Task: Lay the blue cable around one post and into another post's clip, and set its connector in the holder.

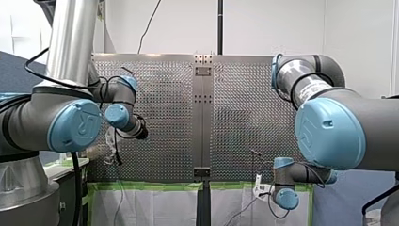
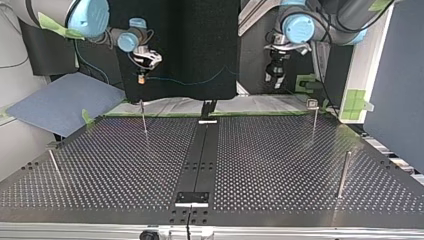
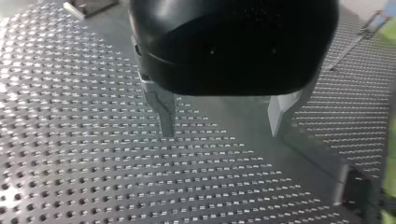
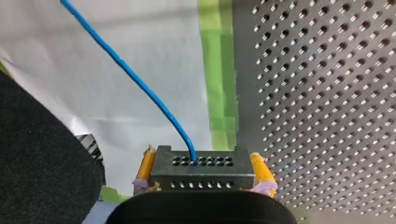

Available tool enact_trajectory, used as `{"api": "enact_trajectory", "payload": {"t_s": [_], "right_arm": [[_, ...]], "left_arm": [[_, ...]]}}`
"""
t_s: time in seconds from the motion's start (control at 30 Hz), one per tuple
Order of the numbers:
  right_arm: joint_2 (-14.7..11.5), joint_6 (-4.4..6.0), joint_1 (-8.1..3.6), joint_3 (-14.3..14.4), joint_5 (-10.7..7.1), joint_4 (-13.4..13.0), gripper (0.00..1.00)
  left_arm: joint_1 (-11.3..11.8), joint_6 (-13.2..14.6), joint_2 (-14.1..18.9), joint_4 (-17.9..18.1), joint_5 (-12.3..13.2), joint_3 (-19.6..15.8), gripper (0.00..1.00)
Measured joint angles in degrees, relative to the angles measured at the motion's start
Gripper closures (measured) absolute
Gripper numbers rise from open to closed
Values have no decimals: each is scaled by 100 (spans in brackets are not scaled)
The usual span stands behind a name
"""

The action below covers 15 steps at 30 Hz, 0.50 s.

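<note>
The right hand (image 4: pixel 201 173) grips the connector (image 4: pixel 201 167) just off the tabletop (image 4: pixel 327 93).
The robot's right hand is clamped on the dark connector, yellow pads (image 4: pixel 259 170) either side, and the blue cable (image 4: pixel 140 86) trails away from it over white sheeting (image 4: pixel 154 46). The left hand (image 3: pixel 219 123) hangs above the perforated tabletop, its metal fingers (image 3: pixel 163 109) apart.

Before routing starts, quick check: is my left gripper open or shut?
Open: in the left wrist view the left gripper has its metal fingers apart, only the perforated table showing between them.
</note>
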Motion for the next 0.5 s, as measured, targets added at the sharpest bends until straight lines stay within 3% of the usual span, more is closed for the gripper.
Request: {"api": "enact_trajectory", "payload": {"t_s": [0.13, 0.3, 0.5], "right_arm": [[-206, -8, 206, 36, 203, 193, 100], [-478, 27, 478, 52, 447, 463, 100], [-825, 149, 825, 53, 475, 810, 100]], "left_arm": [[-196, 187, 1, 18, -181, -102, 0], [-457, 287, 2, 37, -221, -128, 0], [-789, 272, 1, 228, -150, -134, 0]]}}
